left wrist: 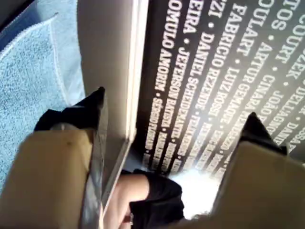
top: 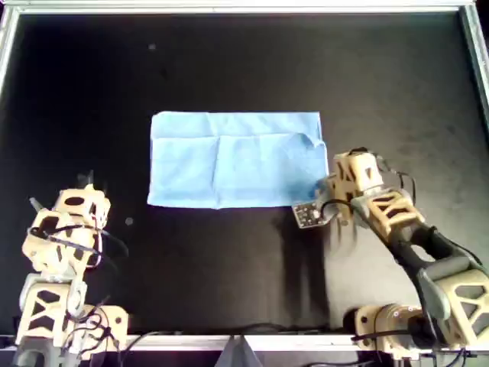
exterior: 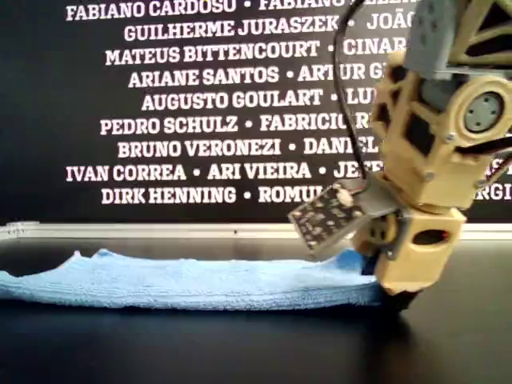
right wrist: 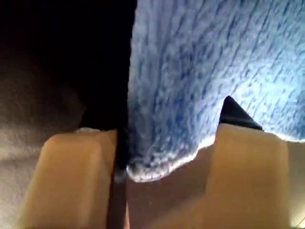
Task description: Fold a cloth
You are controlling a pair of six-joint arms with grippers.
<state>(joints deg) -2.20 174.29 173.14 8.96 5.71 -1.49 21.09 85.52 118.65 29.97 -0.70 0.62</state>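
Note:
The light blue cloth (top: 229, 157) lies flat as a wide rectangle in the middle of the black table; it also shows in the exterior view (exterior: 184, 280). My second gripper (top: 327, 189) is down at the cloth's near corner on the overhead view's right. In the second wrist view its jaws (right wrist: 164, 112) stand apart with the cloth's edge (right wrist: 190, 71) between them. In the exterior view it (exterior: 394, 294) touches the cloth's end. My first gripper (top: 61, 191) is open and empty, well off the cloth at the overhead view's lower left. Its wrist view (left wrist: 176, 114) looks toward the lettered wall, with the cloth (left wrist: 24, 71) off to one side.
A metal frame (top: 229, 8) rims the black table (top: 229, 267). A black wall with white names (exterior: 200, 96) stands behind it. A small circuit board (top: 308, 214) hangs off my second arm's wrist just beside the cloth's corner.

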